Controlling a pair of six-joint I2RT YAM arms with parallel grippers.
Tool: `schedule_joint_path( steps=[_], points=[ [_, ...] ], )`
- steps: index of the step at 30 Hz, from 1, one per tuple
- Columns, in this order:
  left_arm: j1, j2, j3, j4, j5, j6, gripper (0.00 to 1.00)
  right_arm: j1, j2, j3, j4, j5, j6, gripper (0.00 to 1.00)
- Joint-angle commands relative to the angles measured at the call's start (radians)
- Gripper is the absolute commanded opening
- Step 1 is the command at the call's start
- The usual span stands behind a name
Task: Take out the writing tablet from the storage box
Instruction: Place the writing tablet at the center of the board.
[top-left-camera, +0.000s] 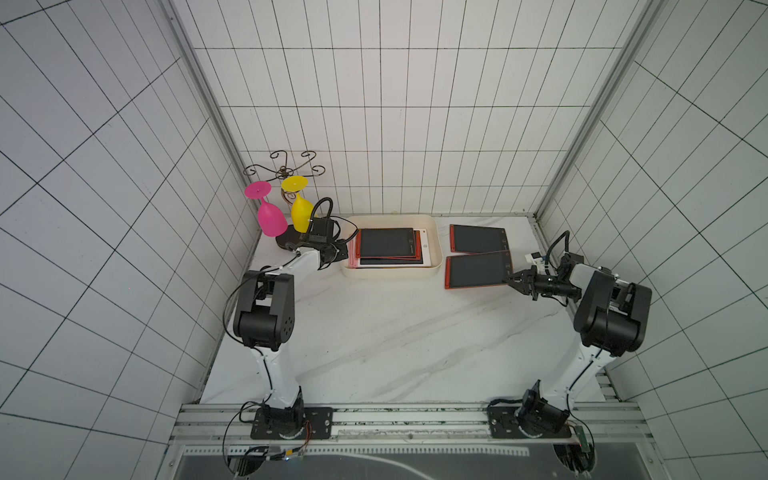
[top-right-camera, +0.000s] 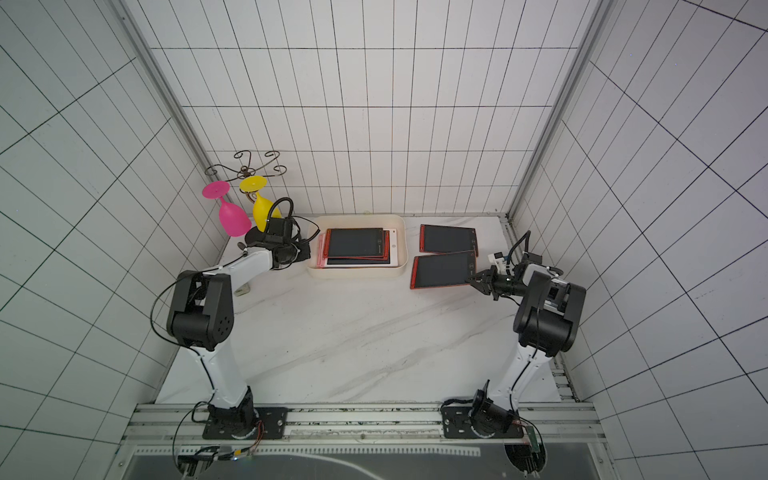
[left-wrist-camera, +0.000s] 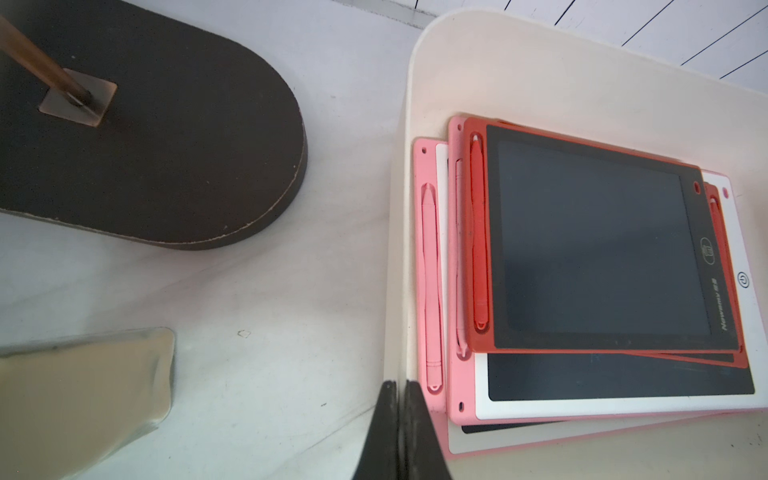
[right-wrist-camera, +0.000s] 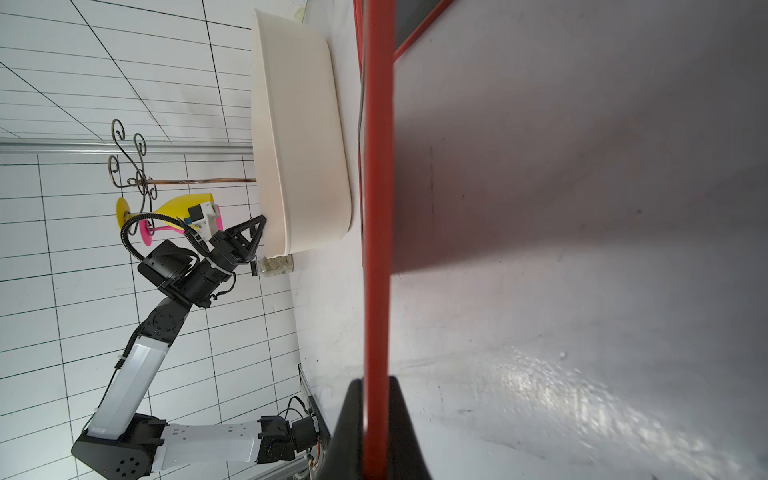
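Note:
The cream-white storage box (top-left-camera: 390, 272) (top-right-camera: 357, 275) (left-wrist-camera: 519, 70) stands at the back of the marble table and holds a stack of several writing tablets, a red-framed one (top-left-camera: 386, 242) (top-right-camera: 355, 242) (left-wrist-camera: 590, 237) on top of pink and white ones. My left gripper (top-left-camera: 347, 249) (top-right-camera: 309, 251) (left-wrist-camera: 400, 386) is shut on the box's left wall. To the right of the box, my right gripper (top-left-camera: 510, 279) (top-right-camera: 471, 279) (right-wrist-camera: 377, 382) is shut on the near right edge of a red writing tablet (top-left-camera: 478, 270) (top-right-camera: 442, 270) (right-wrist-camera: 377, 208), which casts a shadow on the table.
Another red tablet (top-left-camera: 478, 239) (top-right-camera: 449, 239) lies on the table behind the held one. Left of the box stands a wire glass rack on a dark oval base (left-wrist-camera: 166, 145), with a pink goblet (top-left-camera: 272, 218) and a yellow goblet (top-left-camera: 301, 214) hanging upside down. A small clear jar (right-wrist-camera: 274, 266) lies by my left arm.

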Motion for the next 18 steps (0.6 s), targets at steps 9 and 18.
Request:
schedule_joint_path(
  steps=[9,18],
  points=[
    [0.003,0.009,0.021,0.063,0.029,-0.026,0.00,-0.040,0.162,0.067,-0.065,0.090,-0.057,0.00],
    [0.003,0.014,0.022,0.066,0.038,-0.034,0.00,-0.073,0.155,0.096,-0.062,0.194,-0.020,0.13]
  ],
)
